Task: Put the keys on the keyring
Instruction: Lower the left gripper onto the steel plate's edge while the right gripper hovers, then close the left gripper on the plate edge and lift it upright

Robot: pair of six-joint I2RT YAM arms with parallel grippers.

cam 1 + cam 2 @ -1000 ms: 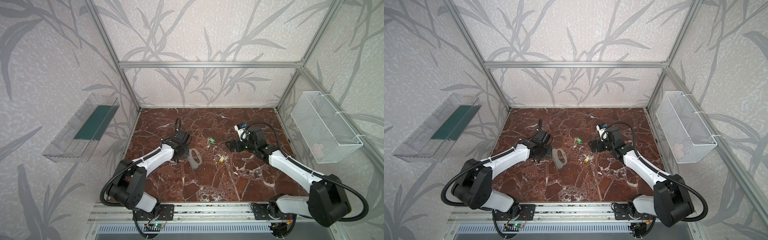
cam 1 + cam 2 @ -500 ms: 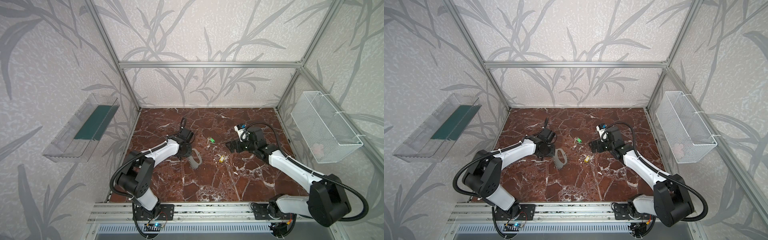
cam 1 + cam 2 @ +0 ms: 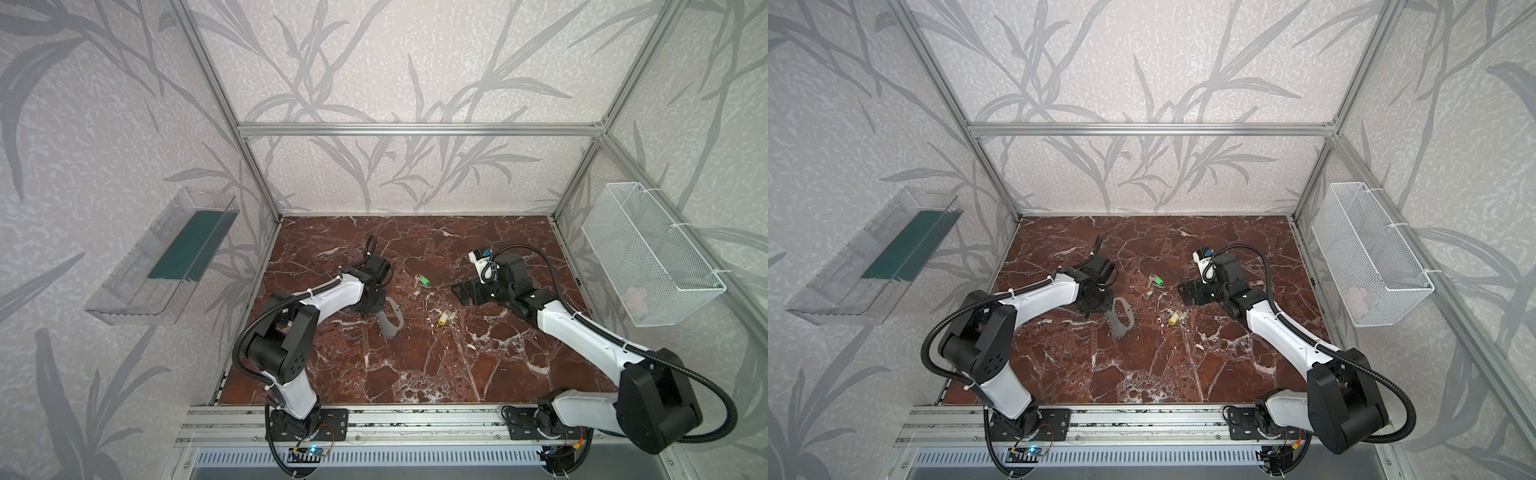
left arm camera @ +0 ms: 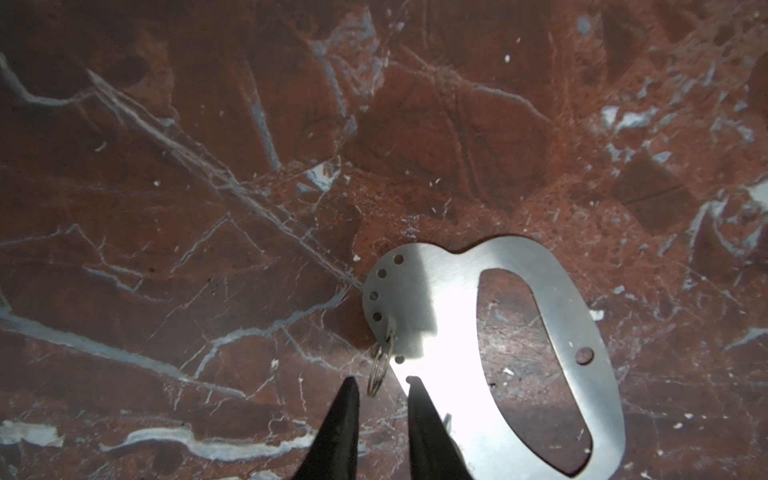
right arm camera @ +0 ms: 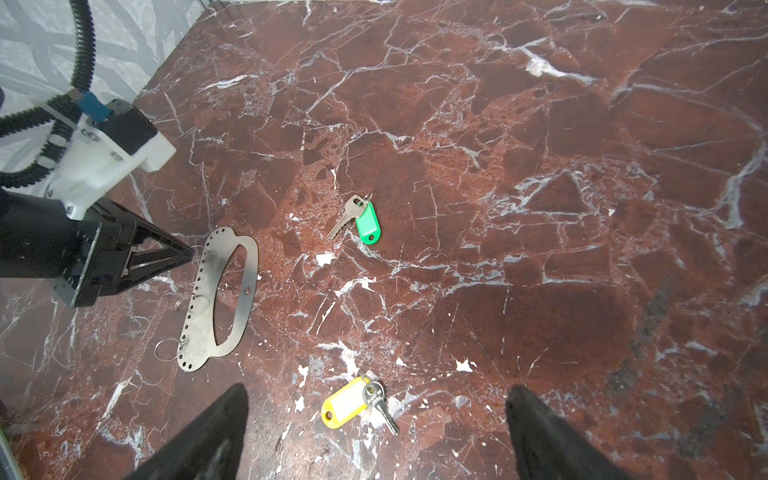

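brushed metal keyring (image 4: pixel 449 291); glossy marble table (image 4: pixel 208 166)

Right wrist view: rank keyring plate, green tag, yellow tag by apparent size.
1. keyring plate: clearly largest.
2. yellow tag and green tag: the yellow looks somewhat bigger, but it lies nearer the camera, so I won't rank these two.
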